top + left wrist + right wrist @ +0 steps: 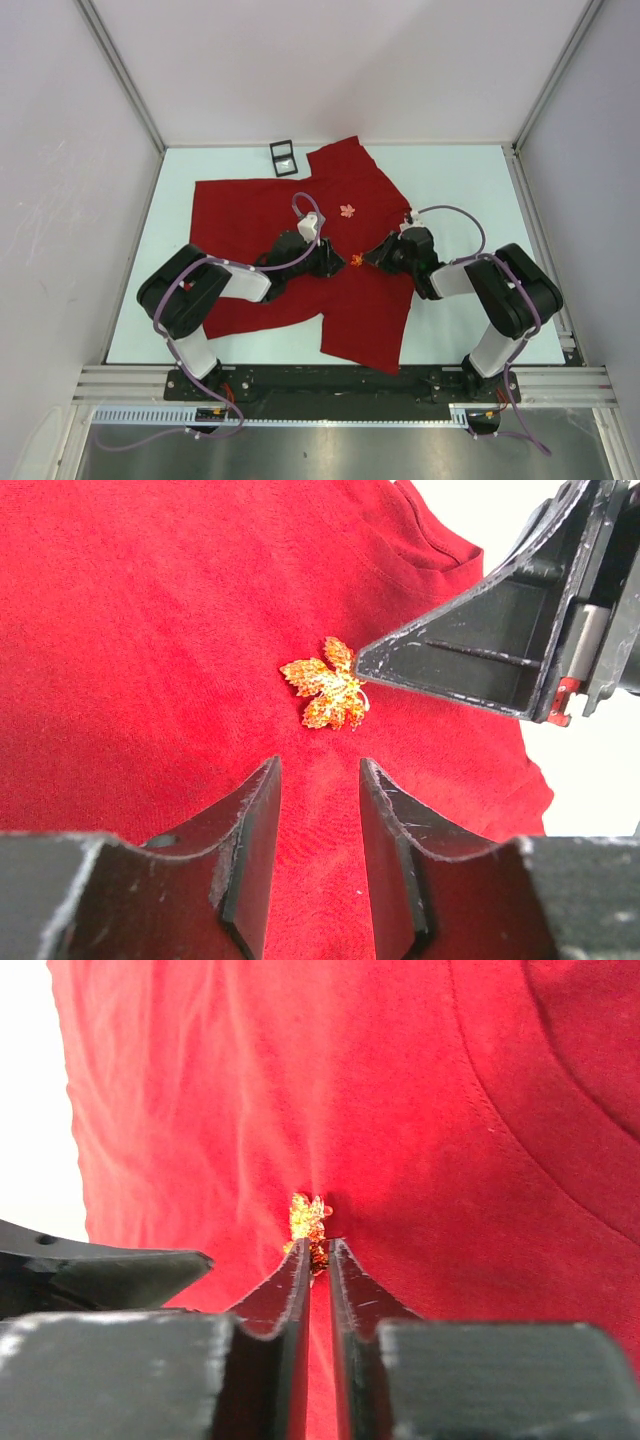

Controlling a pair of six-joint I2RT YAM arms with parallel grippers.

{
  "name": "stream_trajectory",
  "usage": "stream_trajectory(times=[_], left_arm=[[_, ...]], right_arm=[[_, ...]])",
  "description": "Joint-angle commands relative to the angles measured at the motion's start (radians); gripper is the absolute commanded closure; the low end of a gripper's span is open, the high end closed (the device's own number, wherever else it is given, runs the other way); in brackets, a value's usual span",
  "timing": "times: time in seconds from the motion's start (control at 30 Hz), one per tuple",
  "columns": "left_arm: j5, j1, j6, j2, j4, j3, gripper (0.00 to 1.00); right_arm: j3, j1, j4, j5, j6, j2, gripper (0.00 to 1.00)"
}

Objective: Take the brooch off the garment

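Note:
The garment (260, 210), a red T-shirt, lies spread flat on the table. The brooch (325, 683), an orange-gold maple leaf, sits on the cloth between my two grippers (356, 260). My right gripper (320, 1248) has its jaws drawn narrow, and the brooch (307, 1215) is pinched by its lower edge between the tips. My left gripper (320, 770) is open just short of the brooch, low over the bare red cloth, with nothing between its fingers. One right finger (460, 660) reaches the leaf from the right in the left wrist view.
A second, paler leaf-shaped piece (347, 210) lies on the shirt farther back. A small black-framed square object (282, 157) sits on the table beyond the shirt's far side edge. Metal posts and white walls enclose the table (460, 180).

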Motion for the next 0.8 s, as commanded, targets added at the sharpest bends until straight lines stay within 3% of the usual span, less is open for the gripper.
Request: stream_trajectory(times=[0.0, 0.13, 0.43, 0.77], left_arm=[[0.013, -0.006, 0.002, -0.009, 0.062, 0.003, 0.58], [0.016, -0.008, 0.005, -0.006, 0.068, 0.003, 0.58], [0.009, -0.017, 0.016, -0.007, 0.069, 0.001, 0.58], [-0.011, -0.031, 0.03, -0.012, 0.051, 0.01, 0.58]], right_arm=[[0.026, 0.002, 0.059, -0.033, 0.027, 0.027, 0.93], [0.015, 0.0, 0.111, -0.067, 0.062, 0.049, 1.0], [-0.046, -0.033, 0.36, -0.184, 0.211, 0.138, 1.0], [-0.08, -0.056, 0.503, -0.257, 0.357, 0.22, 1.0]])
